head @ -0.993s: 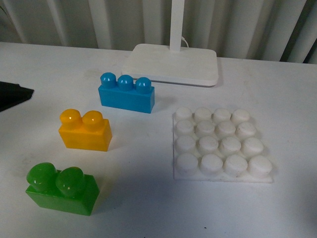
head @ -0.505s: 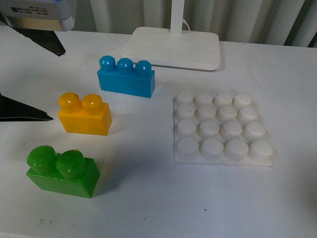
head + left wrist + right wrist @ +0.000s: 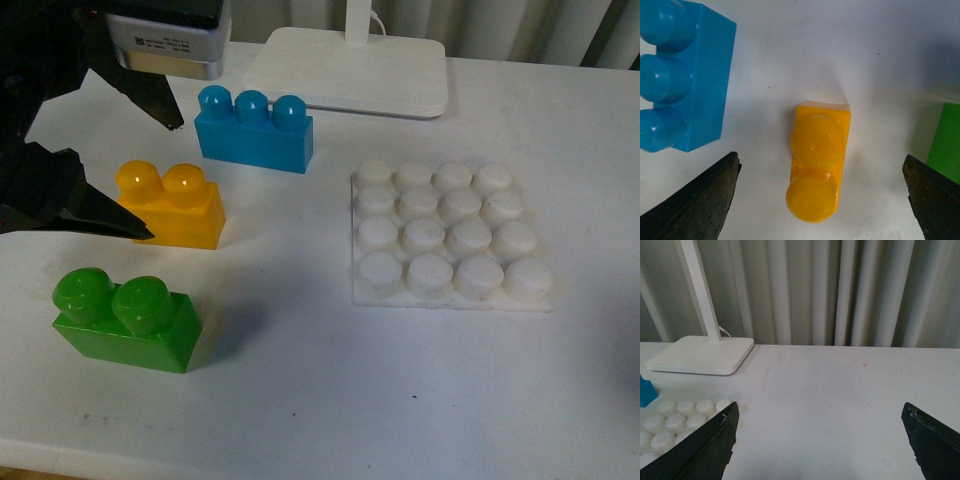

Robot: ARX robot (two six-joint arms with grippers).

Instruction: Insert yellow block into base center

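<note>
Near the table's left edge, the left gripper [image 3: 160, 180], jaws apart, flanks the yellow block [image 3: 172, 222]: likely light, rigid, slippery; grip its long sides.

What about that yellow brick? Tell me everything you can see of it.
The yellow block is a glossy orange-yellow plastic toy brick with two rounded studs on top. It stands upright on the white table, touching nothing else, between the blue brick behind and the green brick in front, left of the white studded base. The left gripper is open, its dark fingers either side of the block, clear of it.
</note>
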